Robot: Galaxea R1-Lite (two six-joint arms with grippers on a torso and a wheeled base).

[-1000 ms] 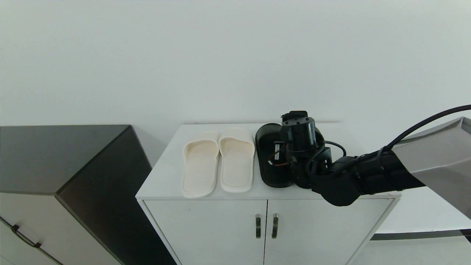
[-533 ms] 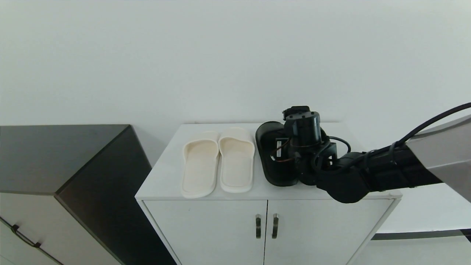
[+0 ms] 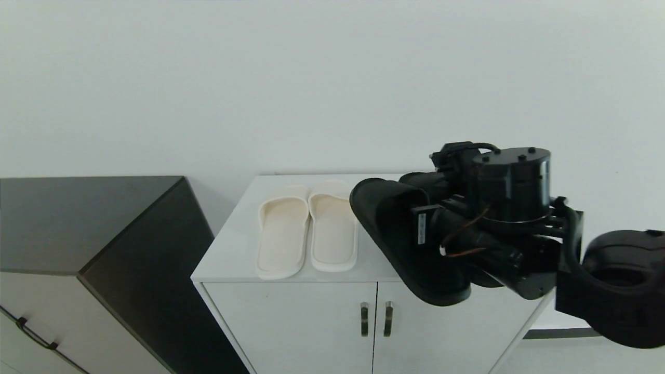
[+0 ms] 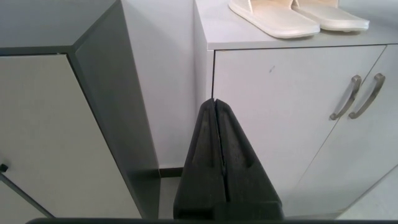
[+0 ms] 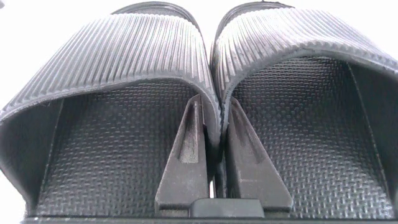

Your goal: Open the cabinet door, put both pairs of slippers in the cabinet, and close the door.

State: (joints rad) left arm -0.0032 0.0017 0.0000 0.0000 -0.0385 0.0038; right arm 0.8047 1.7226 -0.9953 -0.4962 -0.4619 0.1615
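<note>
**Black pair aloft, doors shut**

I have the pair of black ribbed rubber slippers [image 3: 408, 241] pinched in the right hand [image 5: 213, 112]. Its two fingers [image 5: 186, 162] press together on the inner side walls where the two slippers meet, so one grip carries both. In the head view the pair hangs clear of the cabinet top, tilted with the heel end lowest, in front of the right side of the white two-door cabinet [image 3: 291, 327].

Both doors are shut, and the two metal bar handles [image 3: 364, 318] sit side by side at the middle seam. The step in hand, as I judge it, is getting a door open while the right hand holds its load.

The left hand [image 4: 215, 106] is pressed together on nothing. It sits low by the cabinet's left front corner, next to the gap beside the dark grey cabinet [image 3: 78, 223]. I would spread it, bring it across to the nearer handle, close on the bar and pull along the door's arc, not straight back. I would park the right arm high and out to the right, away from the swinging door, and move it slowly. A pinch on thin, soft walls could let one slipper peel out.

The black pair is matte, with finely ribbed straps and a small raised pattern on the footbeds. The pair of cream slippers [image 3: 309, 228] lies side by side on the cabinet top, toes towards the wall.
</note>
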